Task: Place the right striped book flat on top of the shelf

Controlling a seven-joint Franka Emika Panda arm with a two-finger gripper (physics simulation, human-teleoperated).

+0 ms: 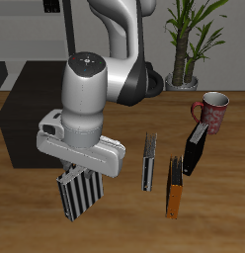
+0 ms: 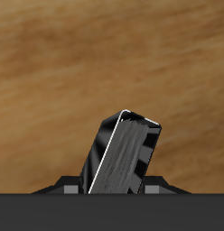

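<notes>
Gripping the right striped book (image 1: 79, 191), jaws closed on its upper edge, lower left of frame | book hangs tilted above the bench (image 1: 228, 198) | shelf (image 1: 31, 114) sits behind at left | orange book (image 1: 174, 188) lower centre

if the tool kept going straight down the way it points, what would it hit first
Probably the bare wooden table: the tool points down, shut on the black-and-grey striped book, whose lower edge would touch first. Depth is unclear.
</notes>
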